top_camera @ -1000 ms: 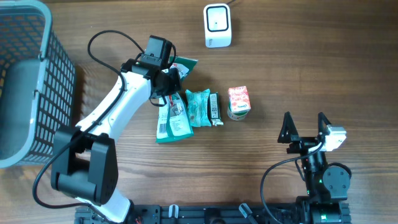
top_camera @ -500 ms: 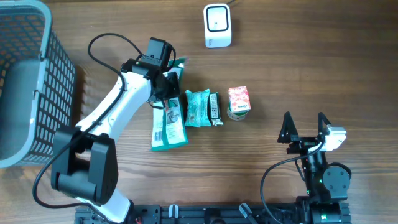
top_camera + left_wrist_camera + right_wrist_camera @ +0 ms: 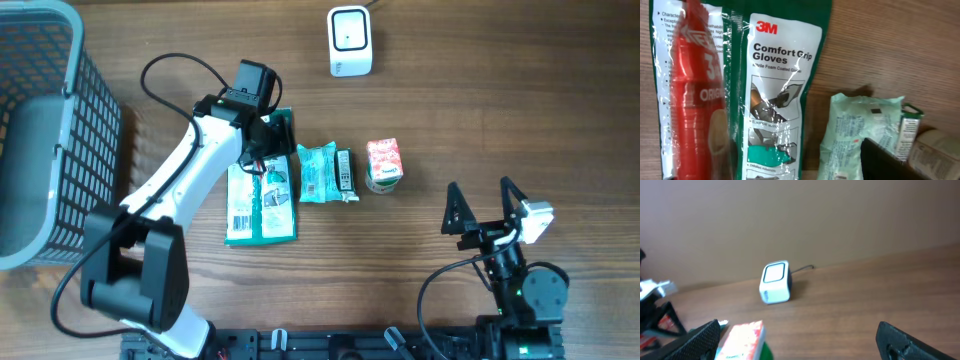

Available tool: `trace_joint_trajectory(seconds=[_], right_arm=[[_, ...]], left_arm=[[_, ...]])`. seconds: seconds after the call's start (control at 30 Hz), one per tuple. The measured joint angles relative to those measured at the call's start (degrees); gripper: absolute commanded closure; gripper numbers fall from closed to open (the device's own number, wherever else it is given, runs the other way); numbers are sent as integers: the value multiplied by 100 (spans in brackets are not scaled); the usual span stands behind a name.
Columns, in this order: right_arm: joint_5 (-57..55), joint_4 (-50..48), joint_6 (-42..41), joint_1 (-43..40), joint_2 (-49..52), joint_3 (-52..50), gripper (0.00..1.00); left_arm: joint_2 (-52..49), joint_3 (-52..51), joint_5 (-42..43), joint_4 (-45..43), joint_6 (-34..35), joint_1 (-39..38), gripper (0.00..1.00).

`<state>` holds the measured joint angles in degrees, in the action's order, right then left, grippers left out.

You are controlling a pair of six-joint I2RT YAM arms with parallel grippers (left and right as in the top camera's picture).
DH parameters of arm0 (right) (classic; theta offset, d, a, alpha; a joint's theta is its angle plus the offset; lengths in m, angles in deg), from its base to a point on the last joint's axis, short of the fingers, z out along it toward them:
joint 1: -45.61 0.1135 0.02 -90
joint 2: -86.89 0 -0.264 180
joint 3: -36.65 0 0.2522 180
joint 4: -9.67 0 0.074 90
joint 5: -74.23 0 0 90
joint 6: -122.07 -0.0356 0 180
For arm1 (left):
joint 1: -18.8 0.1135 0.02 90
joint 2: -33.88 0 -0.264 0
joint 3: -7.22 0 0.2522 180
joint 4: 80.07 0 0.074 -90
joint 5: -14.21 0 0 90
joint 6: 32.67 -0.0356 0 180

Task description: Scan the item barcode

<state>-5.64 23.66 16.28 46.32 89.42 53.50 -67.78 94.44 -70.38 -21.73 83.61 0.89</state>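
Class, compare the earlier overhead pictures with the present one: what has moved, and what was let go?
The green-and-white glove packet swung from tilted to straight, its lower end shifting left. The left pincer opened and released it flat onto the wooden table. The pale green pouch, red-and-white carton and white scanner stayed put. The right pincer barely shifted and is still open.

Your wooden table (image 3: 500, 120) carries a grey mesh basket (image 3: 95, 150) at its left edge, a white scanner (image 3: 350, 41) at the far side, and a row mid-table: glove packet (image 3: 262, 205) lying flat, pale green pouch (image 3: 318, 173), slim dark pack (image 3: 344, 172), red-and-white carton (image 3: 384, 163).
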Motion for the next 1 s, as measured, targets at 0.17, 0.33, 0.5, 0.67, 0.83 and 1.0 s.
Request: trace_joint_trajectory(seconds=[0.17, 0.33, 0.5, 0.67, 0.83, 1.0], right_arm=[[227, 942, -50, 0, 957, 1558, 0], [789, 2197, -70, 0, 2658, 3657, 0], [1950, 2398, -247, 0, 4177, 4935, 11], [3414, 2503, -634, 52, 4894, 5025, 35], [4011, 2846, -656, 496, 5696, 5027, 36], [3912, 2225, -741, 1552, 6373, 5027, 35]], left_arm=[[535, 208, 306, -4, -26, 0, 59], [1008, 382, 1064, -35, -22, 2, 52], [1043, 387, 2570, -28, -2, 149, 50], [1043, 387, 3941, -162, -2, 586, 46], [1043, 387, 4745, -332, 98, 905, 55], [1043, 387, 4944, -372, 376, 905, 64]])
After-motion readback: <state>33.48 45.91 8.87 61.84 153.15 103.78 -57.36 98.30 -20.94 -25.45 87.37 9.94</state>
